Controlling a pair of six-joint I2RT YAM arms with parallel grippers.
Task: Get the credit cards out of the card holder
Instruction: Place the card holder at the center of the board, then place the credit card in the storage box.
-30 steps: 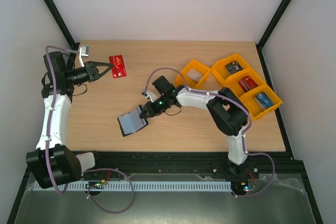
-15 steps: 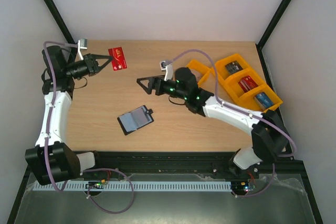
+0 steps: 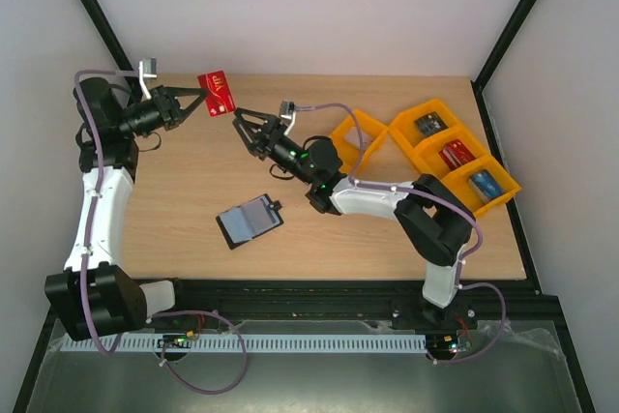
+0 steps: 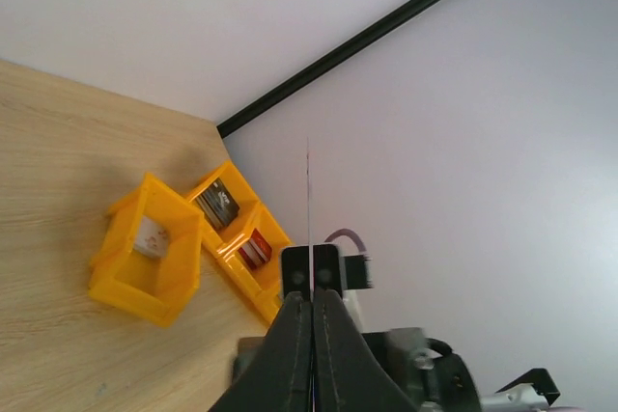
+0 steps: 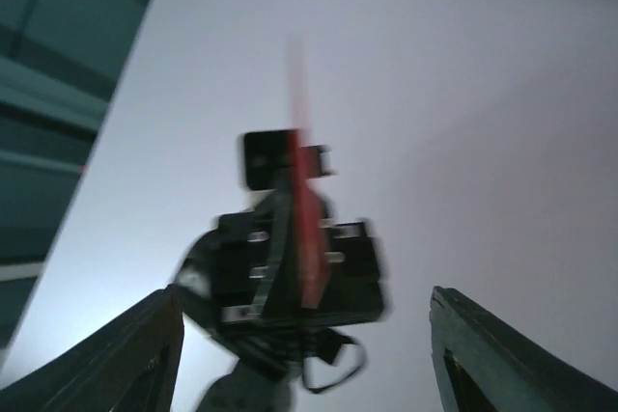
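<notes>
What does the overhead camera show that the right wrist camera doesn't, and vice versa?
Only overhead: the black card holder lying open on the table, and the orange trays. Only the right wrist: a blurred, edge-on look at the red card from between its own open jaws. Both: that card pinched in the left arm's jaws.
</notes>
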